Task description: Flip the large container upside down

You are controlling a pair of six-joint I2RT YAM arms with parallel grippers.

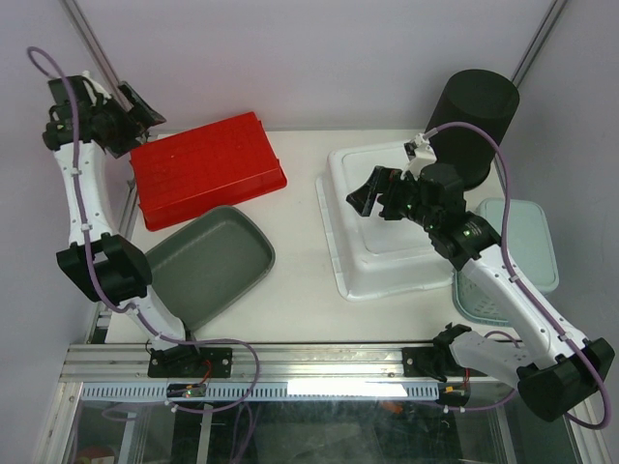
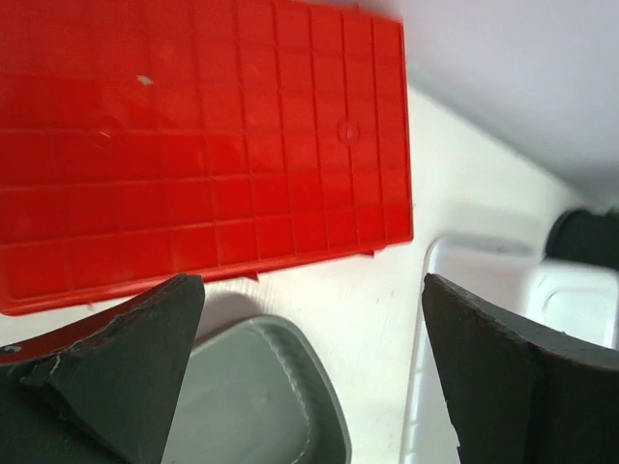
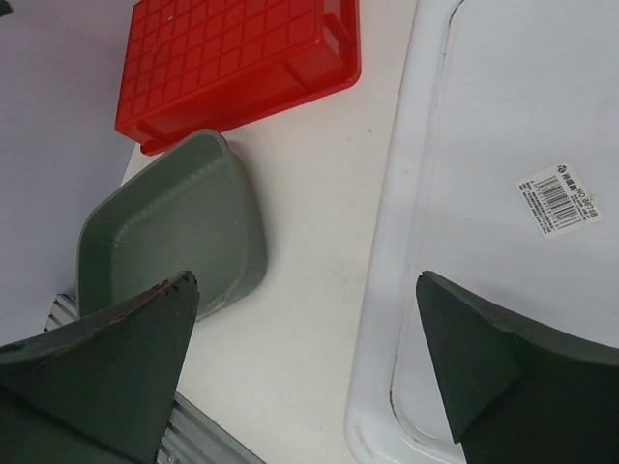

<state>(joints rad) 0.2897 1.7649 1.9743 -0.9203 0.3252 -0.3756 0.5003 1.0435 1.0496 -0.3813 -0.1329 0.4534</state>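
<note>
- plastic of this kind, thin and white, should make the large container [image 1: 397,275] light and fairly stiff, though its long walls may flex a little under a squeeze
- its smooth sides look slippery, so you would do best to pinch the flared rim [image 3: 387,319] rather than press on the flat faces
- the rim along the long left side, nearest the middle of the table [image 1: 300,290], is the freest place to take hold; the far right corner sits close to the black bucket [image 1: 474,116]
- you will find the container on the right half of the table, well apart from the red tray [image 1: 208,169] and the grey-green dish [image 1: 208,266]
- judging by the barcode sticker [image 3: 558,196] on the broad flat face and the wide near wall seen from the top camera, it appears to lie base up already, so check before you turn anything
- your right gripper [image 1: 375,193] hovers above the container's left part, its jaws spread wide with nothing between them; in the wrist view one finger hangs over the flat face and the other over the grey-green dish's edge, with the rim between them
- your left gripper [image 1: 131,106] is up at the far left corner, beside the red tray, wide open and empty, well apart from the container
</note>
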